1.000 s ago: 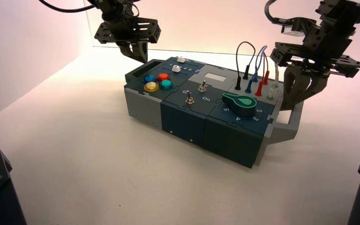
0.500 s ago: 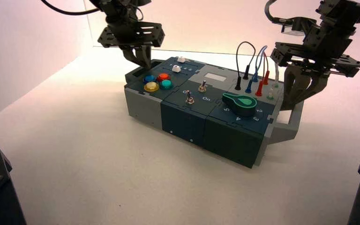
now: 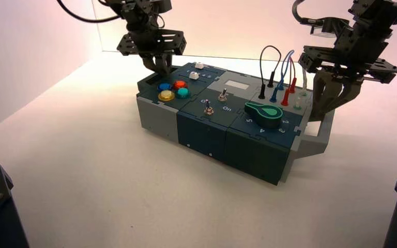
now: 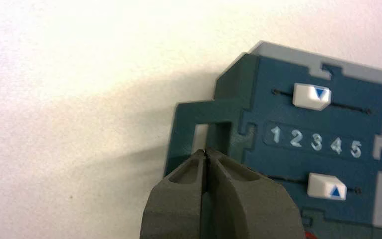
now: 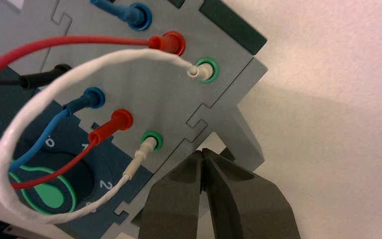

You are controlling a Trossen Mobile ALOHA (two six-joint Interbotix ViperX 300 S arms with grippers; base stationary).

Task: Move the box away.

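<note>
Two grippers at the box's ends, one per end handle. We see the long dark teal and grey plastic box (image 3: 201, 139) lying at an angle on the pale counter (image 3: 108, 196), its left end farther from the camera than its right. The left gripper (image 3: 161, 72), black with tapered fingers, is over the dark left end handle; its fingertips are together, at the handle's opening in the left wrist view. The right gripper (image 3: 318, 118), same type, is at the grey right end handle, fingertips together too, at that handle's opening. We can't tell how deep either reaches or whether it bears on the handle; nothing shows between the fingertips. On the left end we have four round buttons, blue, red, yellow and teal (image 3: 182, 93), plus two white sliders (image 4: 312, 96), one near 3, the other near 4. Mid-box: two metal toggle switches (image 3: 208, 109). Right part: green-topped black dial (image 3: 264, 114), then black, blue, red and white looped plug wires (image 5: 10, 144).
</note>
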